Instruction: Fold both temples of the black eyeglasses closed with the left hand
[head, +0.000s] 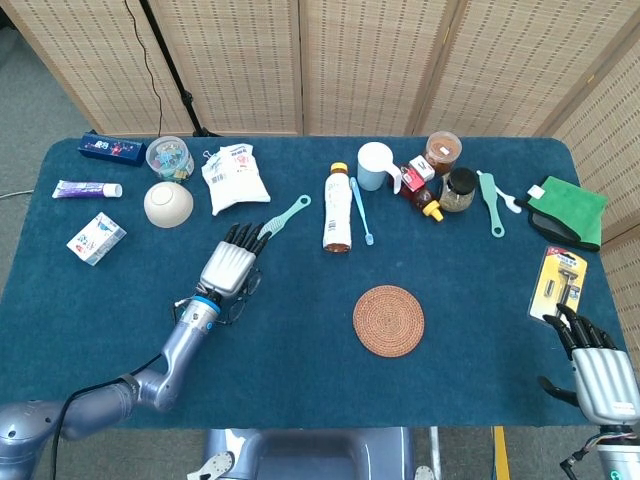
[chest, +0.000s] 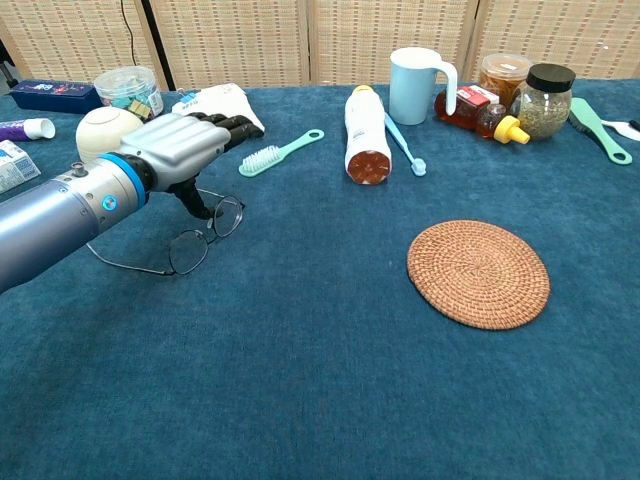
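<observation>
Chest view is showing the left hand (chest: 185, 150), fingers extended and grasping nothing, thumb touching the black eyeglasses (chest: 205, 233) lying beneath it on the table (chest: 330, 380), so further pressing is risking skidding the frame instead of folding a temple.

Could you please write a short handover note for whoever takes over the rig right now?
Left hand: above the black eyeglasses, fingers stretched forward, thumb down at the frame; whether it grips them I cannot tell.
Right hand: open, idle at the table's near right corner, by the razor pack.
Eyeglasses: on the blue cloth, near the teal brush and the white bowl.
Done: the glasses have been turned, both temples still open.
Left: close both temples.
</observation>
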